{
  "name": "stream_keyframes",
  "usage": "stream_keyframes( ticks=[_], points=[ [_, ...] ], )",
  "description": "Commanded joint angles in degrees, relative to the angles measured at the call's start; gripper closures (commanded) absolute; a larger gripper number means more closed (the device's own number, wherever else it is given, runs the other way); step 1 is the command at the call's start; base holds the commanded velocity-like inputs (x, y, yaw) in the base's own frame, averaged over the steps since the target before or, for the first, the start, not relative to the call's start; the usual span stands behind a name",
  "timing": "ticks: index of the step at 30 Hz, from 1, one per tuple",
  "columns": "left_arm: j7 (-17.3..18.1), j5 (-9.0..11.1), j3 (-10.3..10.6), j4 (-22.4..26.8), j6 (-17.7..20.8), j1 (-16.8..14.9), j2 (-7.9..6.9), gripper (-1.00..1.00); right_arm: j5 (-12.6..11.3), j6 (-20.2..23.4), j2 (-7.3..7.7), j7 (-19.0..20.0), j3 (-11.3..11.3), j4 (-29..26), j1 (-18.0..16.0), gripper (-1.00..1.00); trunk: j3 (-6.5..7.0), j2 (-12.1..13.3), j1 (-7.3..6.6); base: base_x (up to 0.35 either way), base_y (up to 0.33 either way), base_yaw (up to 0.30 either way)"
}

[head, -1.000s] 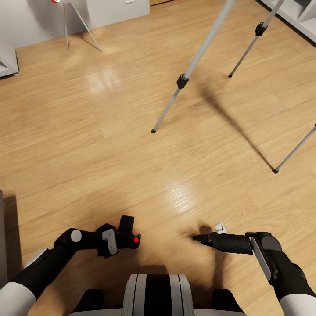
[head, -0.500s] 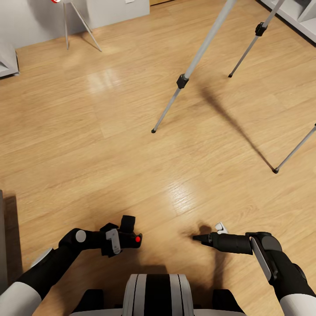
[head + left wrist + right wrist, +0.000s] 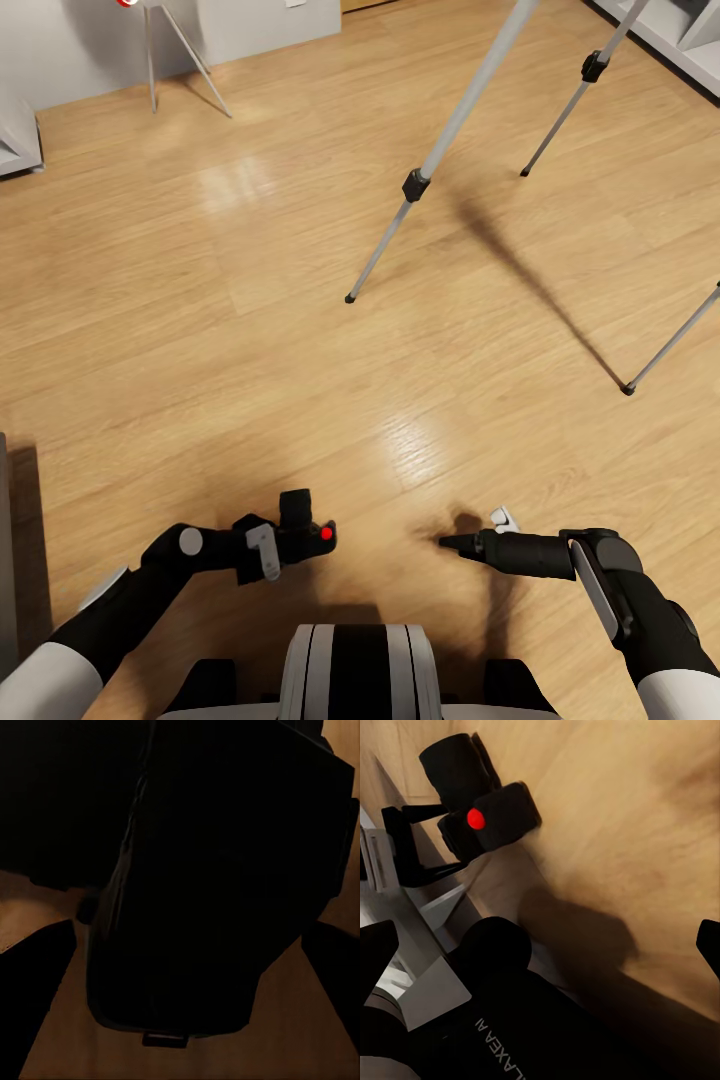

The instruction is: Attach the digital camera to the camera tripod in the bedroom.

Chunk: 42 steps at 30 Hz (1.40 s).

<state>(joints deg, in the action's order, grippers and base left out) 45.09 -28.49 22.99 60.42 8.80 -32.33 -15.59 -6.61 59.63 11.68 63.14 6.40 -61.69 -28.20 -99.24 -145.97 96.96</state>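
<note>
My left gripper (image 3: 292,540) is shut on the digital camera (image 3: 302,522), a chunky black body with a red dot, held low over the wooden floor just ahead of my trunk. Up close in the left wrist view, the camera (image 3: 217,870) is a dark mass between the two fingers. In the right wrist view the same camera (image 3: 487,814) appears with its red dot. My right gripper (image 3: 447,542) hovers open and empty to the right of it. The camera tripod (image 3: 440,140) stands farther ahead; three silver legs with black feet show, its head out of view.
A thin-legged lamp stand (image 3: 152,60) is at the far left by the pale wall. Grey shelves (image 3: 665,30) run along the far right. A grey furniture edge (image 3: 4,540) sits at my near left. Open wooden floor lies between me and the tripod feet.
My left gripper has carried the camera a little to the right, toward the middle in front of my trunk. The right arm and the tripod have not moved.
</note>
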Motion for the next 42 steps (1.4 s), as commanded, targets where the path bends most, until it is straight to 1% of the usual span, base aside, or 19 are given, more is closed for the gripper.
stream_keyframes(
  ticks=[1, 9, 15, 18, 19, 20, 22, 23, 29, 30, 32, 33, 35, 36, 38, 39, 42],
  points=[
    [-0.06, -0.56, 0.1, -0.15, 0.39, -0.01, -0.05, 1.0, -0.25, 0.37, 0.01, -0.03, 0.02, -0.01, -0.02, -1.0, -0.03, -0.01, 0.0, 0.0, 0.0, 0.0],
    [-0.35, -0.54, 0.06, -0.18, 0.35, -0.01, -0.05, 1.0, -0.25, 0.37, 0.01, -0.03, 0.02, -0.01, -0.02, -1.0, -0.03, -0.01, 0.0, 0.0, 0.0, 0.0],
    [-0.46, -0.42, -0.65, 0.8, 0.44, -0.01, 0.02, 1.0, -0.25, 0.37, 0.01, -0.08, 0.02, -0.01, -0.02, -1.0, -0.03, -0.01, 0.0, 0.0, 0.0, 0.0],
    [-0.36, 0.17, -0.82, 3.29, 0.74, -0.01, 0.03, 1.0, -0.25, 0.37, 0.01, -0.1, 0.02, -0.01, -0.02, -1.0, -0.03, -0.01, 0.0, 0.0, 0.0, 0.0],
    [-0.29, 0.33, -0.9, 5.19, 0.99, -0.01, 0.08, 1.0, -0.25, 0.37, 0.01, -0.11, 0.02, -0.01, -0.02, -1.0, -0.03, -0.01, 0.0, 0.0, 0.0, 0.0],
    [-1.03, 20.61, -3.41, 24.19, 14.99, -0.01, 2.02, 1.0, -0.25, 0.37, 0.01, -0.2, 0.02, -0.01, -0.02, -1.0, -0.03, -0.01, 0.0, 0.0, 0.0, 0.0],
    [-1.33, 23.45, -3.53, 24.55, 15.16, -0.01, 2.19, 1.0, -0.25, 0.37, 0.01, -0.2, 0.02, -0.01, -0.02, -1.0, -0.03, -0.01, 0.0, 0.0, 0.0, 0.0],
    [-1.76, 25.66, -3.61, 24.85, 15.27, -0.01, 2.32, 1.0, -0.25, 0.37, 0.01, -0.2, 0.02, -0.01, -0.02, -1.0, -0.03, -0.01, 0.0, 0.0, 0.0, 0.0],
    [-3.49, 30.46, -3.68, 25.43, 15.4, -0.01, 2.8, 1.0, -0.25, 0.37, 0.01, -0.21, 0.02, -0.01, -0.02, -1.0, -0.03, -0.01, 0.0, 0.0, 0.0, 0.0],
    [-4.04, 32.29, -3.72, 25.47, 15.42, -0.01, 3.05, 1.0, -0.25, 0.37, 0.01, -0.21, 0.02, -0.01, -0.02, -1.0, -0.03, -0.01, 0.0, 0.0, 0.0, 0.0],
    [-4.52, 34.52, -3.78, 25.49, 15.44, -0.01, 3.23, 1.0, -0.25, 0.37, 0.01, -0.21, 0.02, -0.01, -0.02, -1.0, -0.03, -0.01, 0.0, 0.0, 0.0, 0.0],
    [-5.62, 40.85, -4.15, 25.33, 15.45, -0.01, 3.45, 1.0, -0.25, 0.37, 0.01, -0.21, 0.02, -0.01, -0.02, -1.0, -0.03, -0.01, 0.0, 0.0, 0.0, 0.0],
    [-6.34, 43.2, -4.26, 25.19, 15.46, -0.01, 3.47, 1.0, -0.25, 0.37, 0.01, -0.21, 0.02, -0.01, -0.02, -1.0, -0.03, -0.01, 0.0, 0.0, 0.0, 0.0],
    [-7.35, 45.21, -4.33, 25.07, 15.46, -0.01, 3.42, 1.0, -0.25, 0.37, 0.01, -0.21, 0.02, 0.01, -0.02, -1.0, -0.03, -0.01, 0.0, 0.0, 0.0, 0.0],
    [-8.41, 46.85, -4.37, 24.97, 15.43, -0.01, 3.38, 1.0, -0.25, 0.37, 0.01, -0.21, 0.02, 0.01, -0.02, -1.0, -0.03, -0.01, 0.0, 0.0, 0.0, 0.0],
    [-9.24, 48.14, -4.4, 24.84, 15.41, -0.01, 3.36, 1.0, -0.25, 0.37, 0.01, -0.21, 0.02, 0.0, -0.02, -1.0, -0.03, -0.01, 0.0, 0.0, 0.0, 0.0],
    [-9.79, 49.51, -4.42, 24.62, 15.31, -0.01, 3.32, 1.0, -0.25, 0.37, 0.01, -0.21, 0.02, 0.0, -0.02, -1.0, -0.03, -0.01, 0.0, 0.0, 0.0, 0.0]
  ],
)
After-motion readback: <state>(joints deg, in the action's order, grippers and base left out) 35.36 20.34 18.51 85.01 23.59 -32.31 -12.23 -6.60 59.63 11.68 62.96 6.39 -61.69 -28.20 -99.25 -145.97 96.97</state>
